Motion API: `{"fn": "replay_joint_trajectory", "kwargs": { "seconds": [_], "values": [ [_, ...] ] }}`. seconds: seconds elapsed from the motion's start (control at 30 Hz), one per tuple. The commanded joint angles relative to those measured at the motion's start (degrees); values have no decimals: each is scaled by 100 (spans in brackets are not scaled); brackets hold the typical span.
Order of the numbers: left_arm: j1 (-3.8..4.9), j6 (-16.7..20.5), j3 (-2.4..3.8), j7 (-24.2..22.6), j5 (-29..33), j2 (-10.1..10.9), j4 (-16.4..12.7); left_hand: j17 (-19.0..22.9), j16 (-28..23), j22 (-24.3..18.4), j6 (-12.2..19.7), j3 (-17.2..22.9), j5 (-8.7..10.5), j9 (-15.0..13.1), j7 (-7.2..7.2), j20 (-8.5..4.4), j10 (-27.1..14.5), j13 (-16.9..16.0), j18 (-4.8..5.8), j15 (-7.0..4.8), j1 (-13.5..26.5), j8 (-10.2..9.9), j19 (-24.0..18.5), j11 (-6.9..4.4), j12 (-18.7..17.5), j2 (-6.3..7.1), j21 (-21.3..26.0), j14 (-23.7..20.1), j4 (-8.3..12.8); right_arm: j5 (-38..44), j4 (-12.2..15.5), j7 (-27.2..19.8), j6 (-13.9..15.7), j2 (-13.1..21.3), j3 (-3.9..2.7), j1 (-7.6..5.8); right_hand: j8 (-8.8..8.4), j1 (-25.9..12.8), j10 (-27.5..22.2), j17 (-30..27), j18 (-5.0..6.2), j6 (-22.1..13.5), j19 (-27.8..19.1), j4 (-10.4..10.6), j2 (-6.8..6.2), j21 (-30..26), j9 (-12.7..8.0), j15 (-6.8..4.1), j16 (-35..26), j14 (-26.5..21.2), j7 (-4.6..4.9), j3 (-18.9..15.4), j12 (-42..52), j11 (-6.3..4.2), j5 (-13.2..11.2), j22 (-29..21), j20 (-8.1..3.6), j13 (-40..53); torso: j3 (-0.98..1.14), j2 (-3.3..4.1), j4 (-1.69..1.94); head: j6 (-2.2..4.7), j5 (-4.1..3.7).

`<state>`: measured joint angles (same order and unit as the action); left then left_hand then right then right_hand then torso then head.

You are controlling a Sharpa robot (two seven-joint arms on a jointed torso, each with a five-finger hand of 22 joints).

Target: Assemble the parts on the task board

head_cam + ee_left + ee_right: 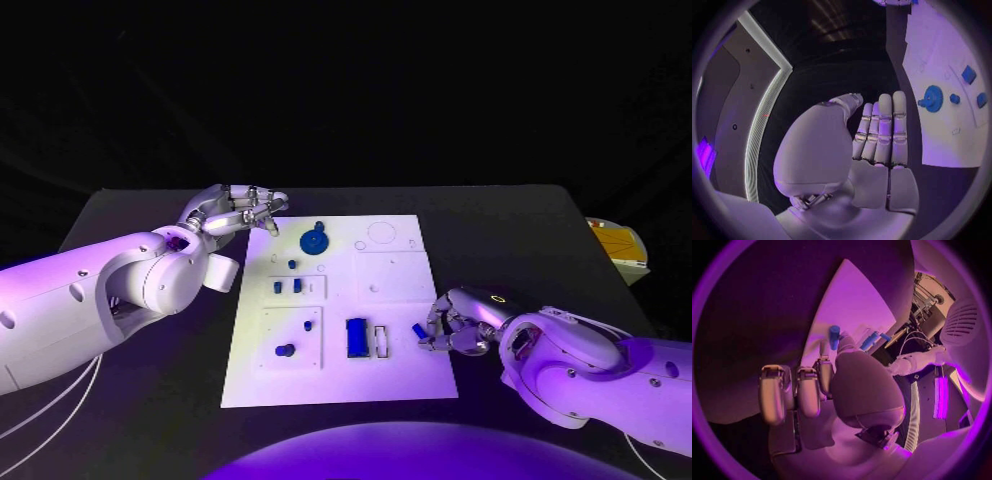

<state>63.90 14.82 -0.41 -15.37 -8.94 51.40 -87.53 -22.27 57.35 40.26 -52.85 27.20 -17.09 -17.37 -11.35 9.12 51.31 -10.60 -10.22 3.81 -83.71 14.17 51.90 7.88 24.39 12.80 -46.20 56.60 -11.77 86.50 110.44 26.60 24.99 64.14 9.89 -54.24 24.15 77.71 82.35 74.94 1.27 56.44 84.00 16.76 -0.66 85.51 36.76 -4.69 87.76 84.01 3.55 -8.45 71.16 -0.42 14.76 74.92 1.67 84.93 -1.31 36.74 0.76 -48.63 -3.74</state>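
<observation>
The white task board (404, 375) lies in the middle of the black table. On it are a blue gear (315, 240), two small blue pieces (287, 286), a blue knob (286, 350) and a blue block (355, 336) beside a pale strip (382, 341). My right hand (456, 326) is at the board's right edge and pinches a small blue peg (420, 330) (834, 335) between its fingertips. My left hand (240, 211) (879, 137) hovers by the board's far left corner, fingers straight and holding nothing. The gear (932, 98) lies just beyond it.
A yellow and white box (620, 243) stands at the table's right edge. Bare black table (144, 220) surrounds the board on all sides. Outlined recesses (382, 233) mark the board's far right part.
</observation>
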Motion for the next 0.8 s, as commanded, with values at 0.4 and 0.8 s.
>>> {"fn": "replay_joint_trajectory", "kwargs": {
  "seconds": [0.4, 0.8],
  "values": [
    [-1, -95, 4, -18, 25, 20, -24, 2, -14, -3, 53, -22, -26, -15, 6, 19, -41, 8, -23, 12, 20, 43, -36, 15, 60, -36, 39, -47, -5, 628, -209, 285, -289, -241, 3, 159, -169, 878, -17, 821, -35, 128, 460, -73, 266, -4, -110, -8, -9, 464, -62, 392, -55, -86, -661, 1387, -10, -752, 2, -6, 2, -23, 29],
    [0, -91, 4, -2, 25, 34, -27, 2, -11, 2, 60, 5, -34, -19, 9, 16, -50, 11, -27, 7, -16, 59, -34, 12, 75, -67, 37, -52, 12, 666, -78, 280, -129, -253, 2, 180, 7, 624, 58, 904, -49, 41, 481, -270, -899, 67, 220, 20, 11, 479, -20, 3919, -65, -69, -110, 1405, -5, -729, 3, -9, -7, -17, 37]
  ]
}}
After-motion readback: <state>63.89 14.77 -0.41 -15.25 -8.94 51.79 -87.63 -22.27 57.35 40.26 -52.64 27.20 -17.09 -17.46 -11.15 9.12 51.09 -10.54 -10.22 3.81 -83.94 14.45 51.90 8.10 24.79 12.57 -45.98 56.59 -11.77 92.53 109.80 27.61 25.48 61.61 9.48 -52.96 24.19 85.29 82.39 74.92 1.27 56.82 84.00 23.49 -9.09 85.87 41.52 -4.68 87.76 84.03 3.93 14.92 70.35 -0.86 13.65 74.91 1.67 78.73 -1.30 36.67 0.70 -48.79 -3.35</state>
